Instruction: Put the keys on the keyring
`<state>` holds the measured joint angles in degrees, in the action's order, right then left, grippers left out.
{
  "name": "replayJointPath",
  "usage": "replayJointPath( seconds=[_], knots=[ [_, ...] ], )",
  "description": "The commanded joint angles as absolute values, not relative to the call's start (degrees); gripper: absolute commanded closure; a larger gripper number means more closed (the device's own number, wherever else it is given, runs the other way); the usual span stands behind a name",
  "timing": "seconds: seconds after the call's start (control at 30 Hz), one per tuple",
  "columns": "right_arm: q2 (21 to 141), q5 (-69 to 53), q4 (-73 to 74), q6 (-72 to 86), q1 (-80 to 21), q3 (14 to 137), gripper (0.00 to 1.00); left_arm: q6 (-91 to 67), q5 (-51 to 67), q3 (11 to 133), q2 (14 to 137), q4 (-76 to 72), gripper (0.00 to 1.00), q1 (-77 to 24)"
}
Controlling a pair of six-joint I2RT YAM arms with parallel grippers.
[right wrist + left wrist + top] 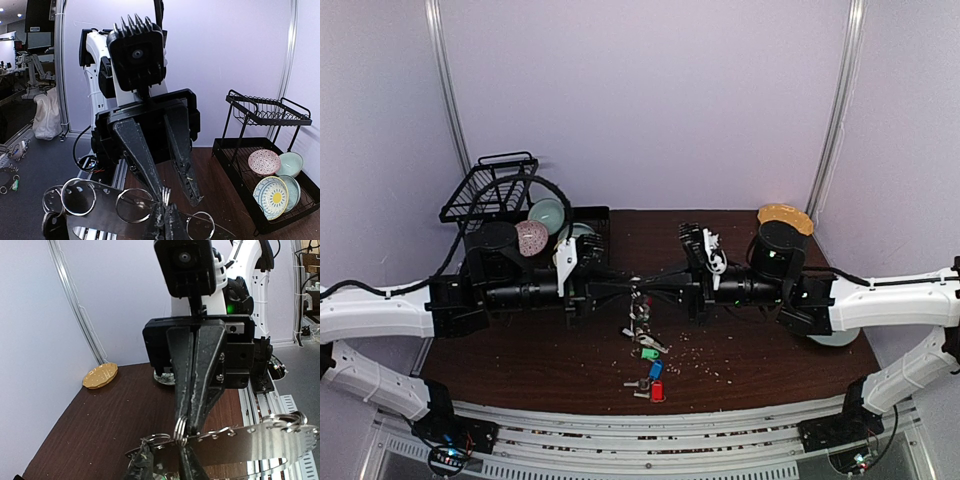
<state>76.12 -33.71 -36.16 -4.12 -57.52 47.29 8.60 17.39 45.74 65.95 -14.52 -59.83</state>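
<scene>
The two arms meet nose to nose over the middle of the table. My right gripper (656, 288) (182, 426) (167, 221) is shut on the keyring (180, 430) (165, 195), pinching its coiled silvery ring. A flat silvery strip (260, 442) carrying more rings crosses both wrist views. My left gripper (622, 290) (181, 196) (167, 462) stands open a little. One fingertip rests against the coil and nothing spans the gap. A bunch of keys (639, 314) hangs under the meeting point. Loose keys lie on the table below it, with a green tag (648, 352), a blue tag (656, 369) and a red tag (657, 391).
A black wire dish rack (495, 190) (265, 107) holding patterned plates (532, 238) (272, 197) stands at the back left. A yellow plate (784, 216) (100, 376) lies at the back right. A white dish (840, 338) shows under the right arm. Crumbs dot the brown table (520, 360).
</scene>
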Motion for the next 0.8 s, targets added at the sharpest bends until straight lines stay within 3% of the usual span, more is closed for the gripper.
replayJointPath(
  seconds=[0.0,0.27,0.47,0.77],
  knots=[
    [76.45,-33.66,-36.36,-3.81,-57.90,48.35,1.00,8.32,19.25,46.32,65.93,-18.88,0.75,-60.36],
    [74.48,-32.09,-34.74,-3.46,-57.80,48.16,1.00,9.44,15.54,45.42,63.76,-15.97,0.73,-60.36],
    [74.86,-18.61,-26.18,0.50,-57.82,52.11,1.00,11.55,6.86,45.62,61.05,-11.02,0.66,-60.35],
    [75.79,-9.83,-19.50,5.46,-57.82,55.20,1.00,13.85,-3.02,48.08,58.79,-4.04,0.55,-60.30]
  ],
)
